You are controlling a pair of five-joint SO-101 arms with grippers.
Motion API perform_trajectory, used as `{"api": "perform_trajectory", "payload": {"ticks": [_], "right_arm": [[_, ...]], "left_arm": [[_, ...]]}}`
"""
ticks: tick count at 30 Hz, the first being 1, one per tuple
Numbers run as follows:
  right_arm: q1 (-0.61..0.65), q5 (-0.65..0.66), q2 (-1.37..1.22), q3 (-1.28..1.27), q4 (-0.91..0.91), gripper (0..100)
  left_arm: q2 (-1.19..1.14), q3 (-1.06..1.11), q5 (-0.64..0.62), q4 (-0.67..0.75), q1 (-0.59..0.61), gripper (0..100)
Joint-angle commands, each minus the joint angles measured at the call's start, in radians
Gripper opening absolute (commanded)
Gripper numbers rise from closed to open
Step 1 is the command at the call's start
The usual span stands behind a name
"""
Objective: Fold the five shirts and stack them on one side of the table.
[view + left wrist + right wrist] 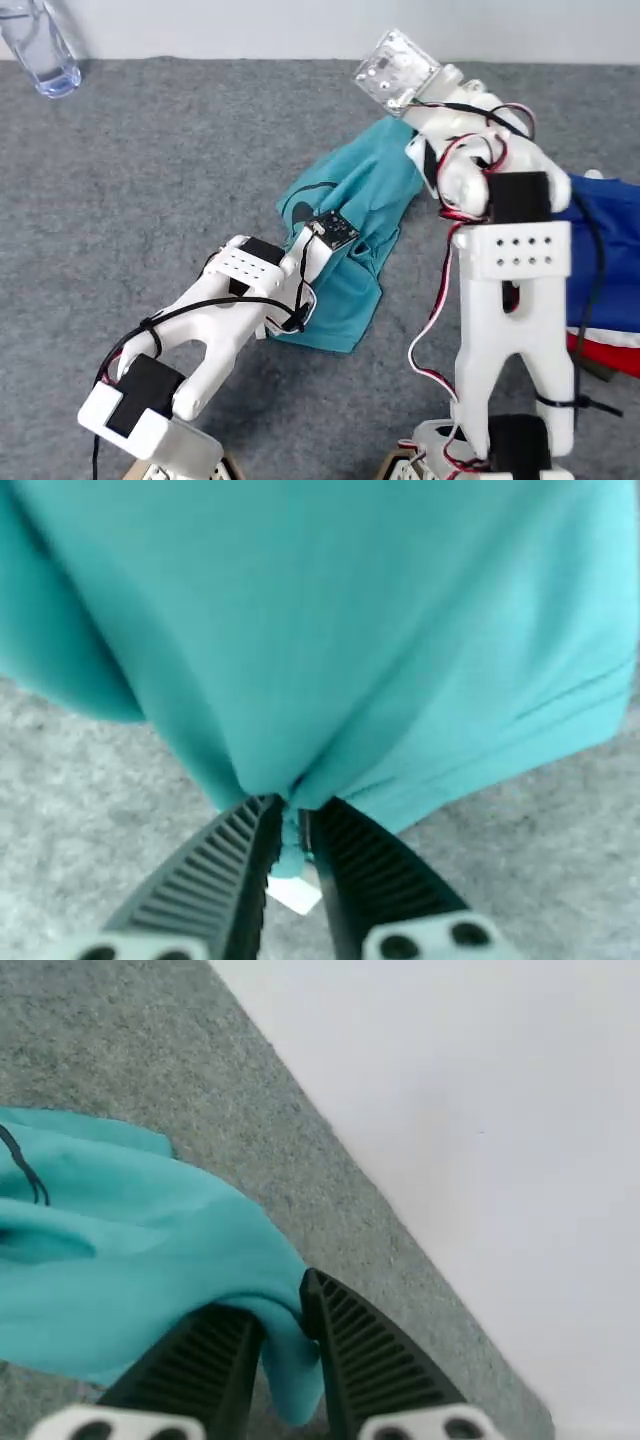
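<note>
The crumpled teal cotton shirt (362,195) lies mid-table on the grey felt-covered table (150,200), between the two arms. The left gripper (290,812) is closed almost fully, pinching a bunched fold of the shirt. The right gripper (284,1312) is likewise clamped on the shirt's edge, near the table's far border. A blue shirt (606,222) lies at the table's right edge.

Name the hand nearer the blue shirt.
Right. The right hand holds the teal shirt at its far end, closer to the blue shirt; the left hand holds it farther off, mid-table.
</note>
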State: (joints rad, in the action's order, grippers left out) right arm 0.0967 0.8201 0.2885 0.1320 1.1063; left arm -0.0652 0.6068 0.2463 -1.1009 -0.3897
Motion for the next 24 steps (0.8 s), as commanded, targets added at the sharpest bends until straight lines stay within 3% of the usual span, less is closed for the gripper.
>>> {"api": "perform_trajectory", "payload": {"ticks": [1,7,13,18,24], "right_arm": [[-0.053,0.023,0.088,0.049,0.005,0.9],[-0.168,0.037,0.153,0.048,0.007,0.9],[-0.168,0.035,0.246,0.048,0.110,0.9],[-0.156,0.032,0.372,0.048,0.159,0.9],[-0.188,0.038,0.472,0.051,0.147,0.9]], "left_arm": [[0.052,-0.024,-0.002,-0.020,0.000,1],[0.301,-0.024,0.018,-0.153,0.129,1],[0.494,-0.041,0.189,-0.325,0.299,1],[0.618,-0.189,0.233,-0.376,0.517,1],[0.715,-0.380,0.233,-0.417,0.646,1]]}}
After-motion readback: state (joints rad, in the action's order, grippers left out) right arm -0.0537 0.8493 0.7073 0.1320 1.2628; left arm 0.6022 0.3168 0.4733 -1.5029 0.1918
